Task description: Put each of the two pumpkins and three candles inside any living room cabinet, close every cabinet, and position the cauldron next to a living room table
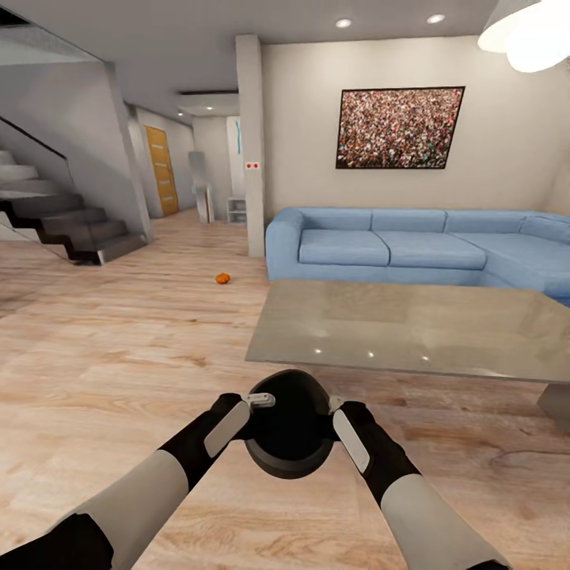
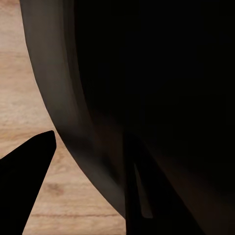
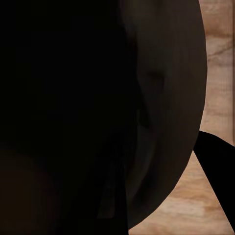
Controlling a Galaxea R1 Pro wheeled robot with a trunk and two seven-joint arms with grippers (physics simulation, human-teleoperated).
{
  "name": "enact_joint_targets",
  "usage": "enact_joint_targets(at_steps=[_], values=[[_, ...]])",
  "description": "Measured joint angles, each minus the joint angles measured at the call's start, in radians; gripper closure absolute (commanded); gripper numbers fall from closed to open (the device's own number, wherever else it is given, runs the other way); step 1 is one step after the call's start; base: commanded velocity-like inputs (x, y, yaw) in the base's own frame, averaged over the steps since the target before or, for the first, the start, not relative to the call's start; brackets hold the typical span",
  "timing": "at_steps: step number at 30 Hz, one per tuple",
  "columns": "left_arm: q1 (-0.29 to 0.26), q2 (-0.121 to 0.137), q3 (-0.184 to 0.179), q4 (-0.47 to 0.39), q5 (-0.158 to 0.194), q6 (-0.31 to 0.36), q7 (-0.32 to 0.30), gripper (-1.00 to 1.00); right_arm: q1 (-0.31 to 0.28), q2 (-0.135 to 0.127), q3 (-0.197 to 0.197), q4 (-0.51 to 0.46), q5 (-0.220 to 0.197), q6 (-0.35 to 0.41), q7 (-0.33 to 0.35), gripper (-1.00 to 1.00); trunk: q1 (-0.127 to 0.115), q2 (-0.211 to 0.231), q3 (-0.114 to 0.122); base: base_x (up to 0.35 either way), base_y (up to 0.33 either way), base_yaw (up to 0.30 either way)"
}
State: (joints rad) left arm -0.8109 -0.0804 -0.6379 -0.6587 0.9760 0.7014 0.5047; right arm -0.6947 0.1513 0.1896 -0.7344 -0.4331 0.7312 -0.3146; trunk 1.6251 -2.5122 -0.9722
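Leftmost, a staircase (image 1: 63, 214). Next, one pumpkin (image 1: 223, 278) lying on the wood floor (image 1: 119, 356), well apart from the arms. Centre: cauldron (image 1: 288, 423) held off the floor between left gripper (image 1: 255, 401) and right gripper (image 1: 334, 405), each at its rim; jaw spread cannot be told. Beyond it, the table (image 1: 412, 328); behind, a blue sofa (image 1: 412, 245).

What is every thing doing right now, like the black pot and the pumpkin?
cauldron: held up off the floor between both hands, tilted, near the table's front edge.
left hand: gripping the cauldron's rim.
right hand: gripping the opposite rim.
pumpkin: lying alone on the floor, not put away.
table: top bare.
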Motion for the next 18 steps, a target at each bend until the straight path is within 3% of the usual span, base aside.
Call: enact_joint_targets(at_steps=[18], values=[[0.0,0.0,0.001,0.001,-0.001,0.0,-0.001,1.0,0.0,0.0,0.0,0.002,0.0,0.0,0.0,1.0,0.008,-0.004,-0.069,0.0,-0.002,-0.001]])
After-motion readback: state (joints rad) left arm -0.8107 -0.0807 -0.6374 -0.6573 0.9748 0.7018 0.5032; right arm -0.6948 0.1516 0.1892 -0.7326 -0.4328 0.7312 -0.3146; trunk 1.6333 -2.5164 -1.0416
